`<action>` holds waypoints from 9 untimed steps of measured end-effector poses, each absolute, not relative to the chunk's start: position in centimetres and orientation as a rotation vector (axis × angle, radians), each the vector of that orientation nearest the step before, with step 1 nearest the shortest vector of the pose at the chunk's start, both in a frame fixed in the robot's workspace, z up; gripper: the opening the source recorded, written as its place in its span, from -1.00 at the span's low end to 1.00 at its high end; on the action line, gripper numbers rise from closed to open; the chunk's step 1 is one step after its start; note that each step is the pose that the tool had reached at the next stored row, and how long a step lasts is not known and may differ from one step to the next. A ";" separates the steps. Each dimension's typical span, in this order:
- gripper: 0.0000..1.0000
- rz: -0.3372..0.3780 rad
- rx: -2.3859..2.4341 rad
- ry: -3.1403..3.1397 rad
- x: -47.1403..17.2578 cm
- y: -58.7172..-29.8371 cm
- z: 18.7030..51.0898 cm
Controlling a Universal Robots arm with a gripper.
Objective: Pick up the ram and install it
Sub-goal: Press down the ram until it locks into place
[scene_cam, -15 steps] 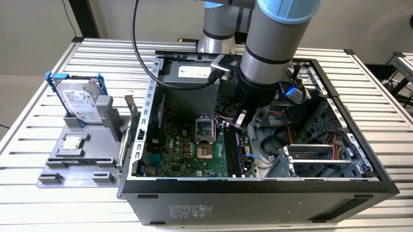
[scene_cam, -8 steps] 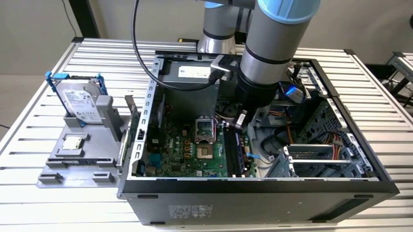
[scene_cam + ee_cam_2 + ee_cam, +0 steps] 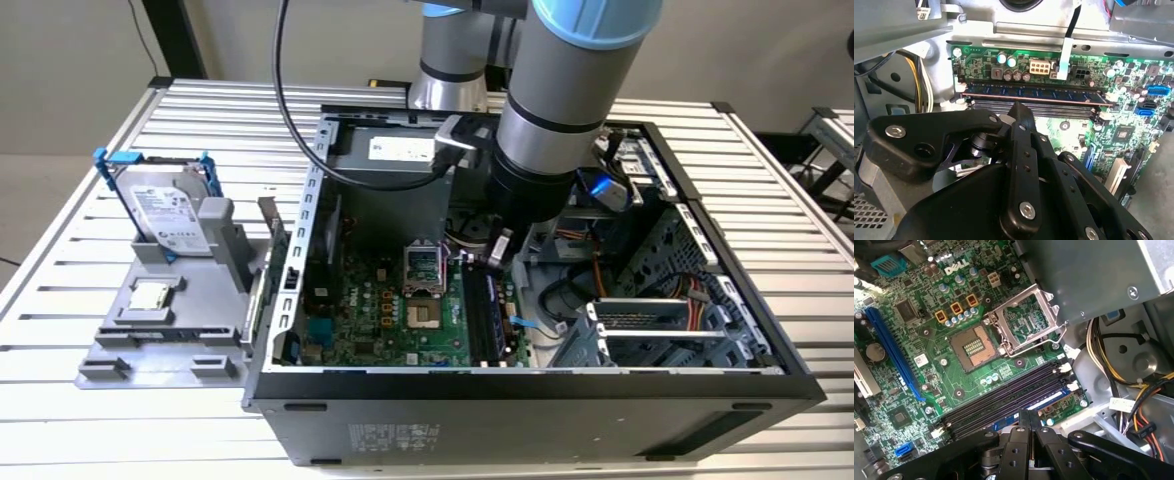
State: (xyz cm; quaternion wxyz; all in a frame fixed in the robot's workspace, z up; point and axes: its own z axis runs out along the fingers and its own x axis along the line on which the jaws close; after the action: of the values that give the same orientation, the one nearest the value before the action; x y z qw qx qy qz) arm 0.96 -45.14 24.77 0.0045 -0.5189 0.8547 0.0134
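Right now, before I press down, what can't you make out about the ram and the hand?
1. Seating depth: in the first wrist view most of the ram's length shows, but only from above.
2. Contact between hand and ram: in the second wrist view the hand's own linkage hides its tip's underside.
3. Whether the ram's ends are latched: too small in the exterior view, where the arm covers one end.

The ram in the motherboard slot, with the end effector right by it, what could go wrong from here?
The ram may be only partly seated: I cannot tell whether the white latches have closed. The shut end effector is toward one end of it, so a push there could flex the stick. The open processor socket lies close by; a sideways slip might hit it.
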 end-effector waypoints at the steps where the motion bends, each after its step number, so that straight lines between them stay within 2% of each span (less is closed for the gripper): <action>1: -1.00 0.042 -1.646 2.665 1.0 -45.1 24.8; 9: -1.00 0.043 -1.768 2.587 1.0 -45.1 24.8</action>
State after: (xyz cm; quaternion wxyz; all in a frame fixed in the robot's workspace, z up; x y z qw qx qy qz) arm 0.97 -45.14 24.76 0.0038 -0.5641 0.8256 0.0137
